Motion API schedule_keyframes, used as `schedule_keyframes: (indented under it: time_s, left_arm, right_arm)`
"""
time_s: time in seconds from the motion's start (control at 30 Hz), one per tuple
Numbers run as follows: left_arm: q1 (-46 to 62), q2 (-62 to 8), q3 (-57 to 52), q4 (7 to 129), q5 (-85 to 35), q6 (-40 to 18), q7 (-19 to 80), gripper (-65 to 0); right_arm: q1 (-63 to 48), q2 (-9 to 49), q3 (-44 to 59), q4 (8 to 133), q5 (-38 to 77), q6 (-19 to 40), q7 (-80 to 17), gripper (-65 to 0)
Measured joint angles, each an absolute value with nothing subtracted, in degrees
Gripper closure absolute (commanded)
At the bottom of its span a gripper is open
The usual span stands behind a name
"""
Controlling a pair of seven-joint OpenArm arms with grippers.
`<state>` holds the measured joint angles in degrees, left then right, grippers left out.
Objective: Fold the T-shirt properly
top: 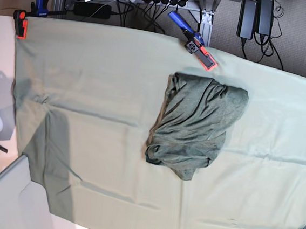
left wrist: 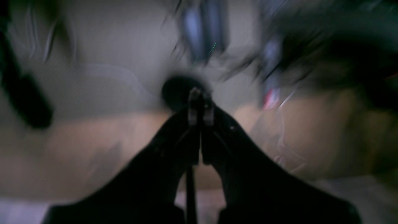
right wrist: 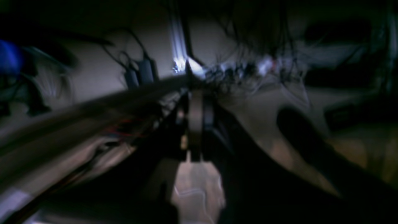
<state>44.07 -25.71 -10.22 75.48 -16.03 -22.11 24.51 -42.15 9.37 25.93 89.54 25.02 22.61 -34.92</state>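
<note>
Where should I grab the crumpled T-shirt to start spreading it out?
Probably the T-shirt at its pointed lower corner, coming from the near edge of the tablecloth. That corner sticks out alone from the bunched heap, so fingers can pinch one layer.

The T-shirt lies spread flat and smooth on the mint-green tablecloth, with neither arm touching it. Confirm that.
Not quite. In the base view the T-shirt lies crumpled in a bunched heap, not flat and smooth. It does rest on the mint-green tablecloth, and no arm touches it.
</note>
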Motion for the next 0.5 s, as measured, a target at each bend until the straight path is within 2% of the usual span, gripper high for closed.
schedule_keyframes:
  time_s: [0.17,0.27,0.5]
  left_arm:
    - [33.01,-24.71,1.98,61.47,-11.60,-18.41,26.96,0.0]
    - [25.41,-22.22,7.46,50.30,-10.44,-18.13,30.35,0.0]
    - [10.83,-16.27,11.09,28.67,-7.60,-17.93,31.38,0.0]
  right_arm:
    - [-29.80,14.70,20.29,65.80,19.92,22.02,-33.30,0.0]
    - [-21.47,17.02,16.80,54.22,19.27,21.69,-32.95,0.0]
    - [-9.74,17.06,8.54,42.96,16.82,18.79,-36.14,0.0]
